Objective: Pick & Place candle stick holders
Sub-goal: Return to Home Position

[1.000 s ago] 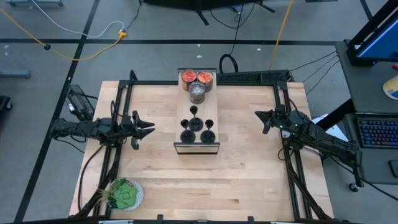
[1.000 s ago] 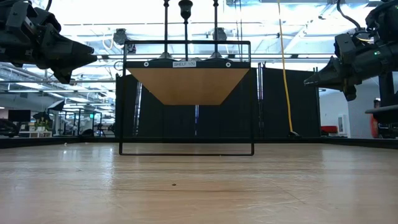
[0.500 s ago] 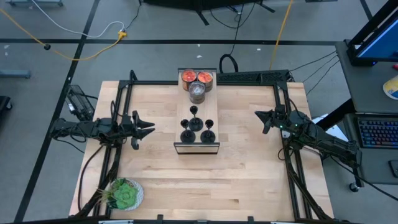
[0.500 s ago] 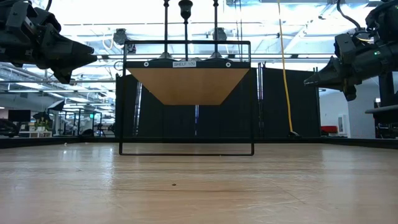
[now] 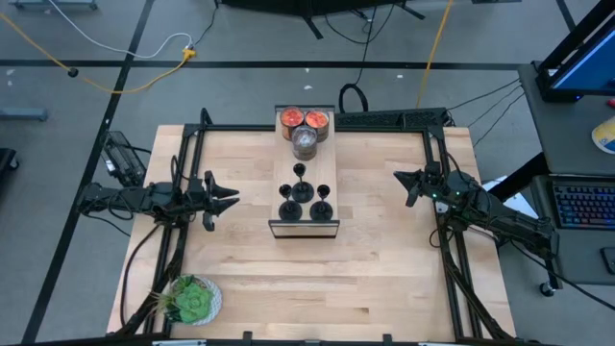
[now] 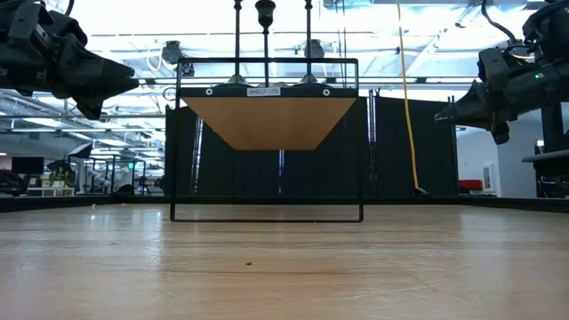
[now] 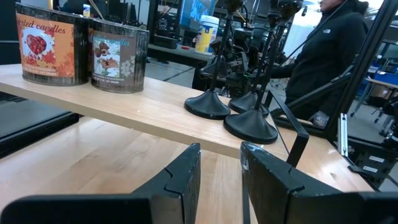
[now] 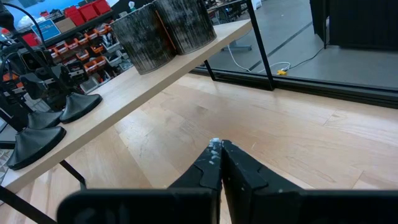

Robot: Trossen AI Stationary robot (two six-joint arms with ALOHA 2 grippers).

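Three black candle stick holders [image 5: 299, 173] [image 5: 287, 210] [image 5: 321, 208] stand on their round bases on the near half of a raised wooden shelf [image 5: 332, 183] at the table's middle. In the left wrist view their bases [image 7: 207, 106] [image 7: 252, 127] stand on the shelf board. My left gripper [image 5: 233, 199] [image 7: 219, 152] hovers left of the shelf, pointing level at it, open with nothing between its fingers. My right gripper [image 5: 397, 176] [image 8: 219, 146] hovers right of the shelf, shut and empty. In the low view both grippers [image 6: 129, 84] [image 6: 440, 116] hang at about shelf height.
Two jars with red-orange contents [image 5: 291, 118] [image 5: 316, 119] and a greyish glass jar [image 5: 305, 141] stand on the shelf's far half. A green plant on a plate [image 5: 192, 300] sits at the near left corner. A person [image 7: 323, 56] stands beyond the table. Bare wood lies near the front edge [image 5: 317, 288].
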